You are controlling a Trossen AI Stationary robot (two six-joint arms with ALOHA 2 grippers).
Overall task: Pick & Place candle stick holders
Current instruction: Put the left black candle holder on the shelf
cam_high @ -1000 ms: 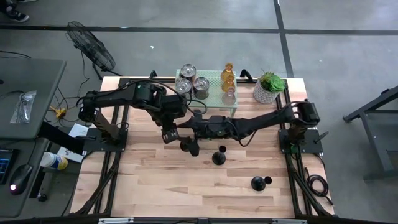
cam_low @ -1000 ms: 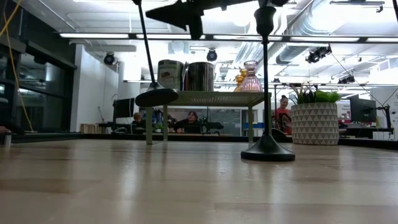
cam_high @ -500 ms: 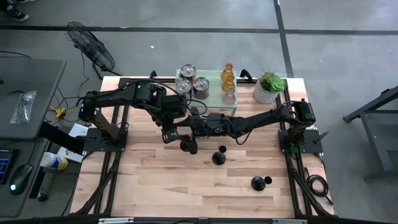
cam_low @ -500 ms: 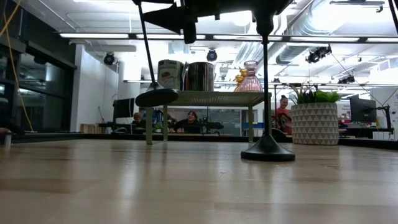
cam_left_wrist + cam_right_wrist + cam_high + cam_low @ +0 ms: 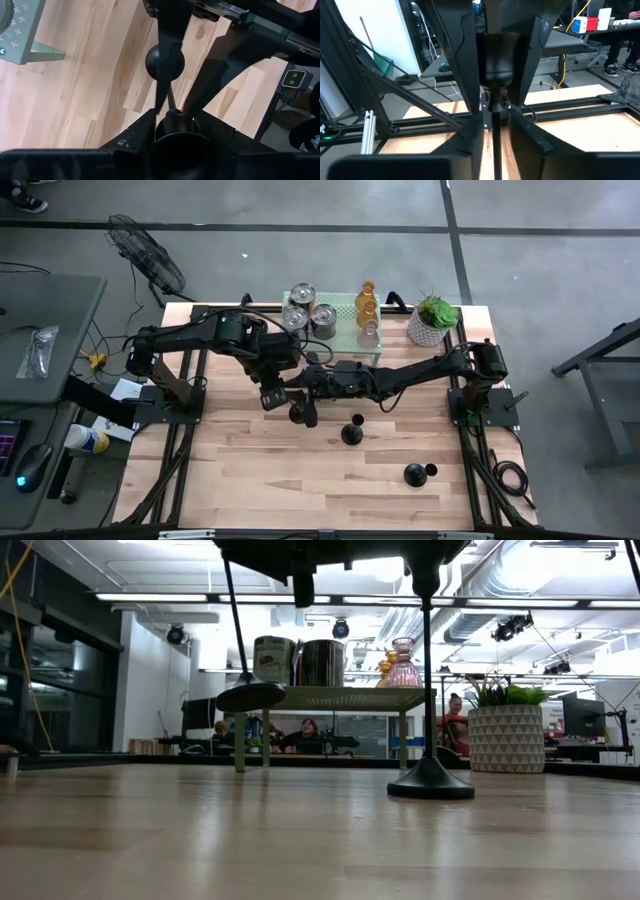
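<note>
Over the pale wooden counter (image 5: 250,470) I hold a slim black round-based candle stick (image 5: 240,640) aloft in my left tool (image 5: 285,387), and with my right tool (image 5: 312,377) closing on its stem I should confirm that grip before releasing.

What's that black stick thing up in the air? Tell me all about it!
A black candlestick, matte like metal: round flat base, thin stem, small cup on top. It hangs tilted above the table, not touching the wood. The left gripper holds its cup in its jaws; the right gripper is at the stem just below.
</note>
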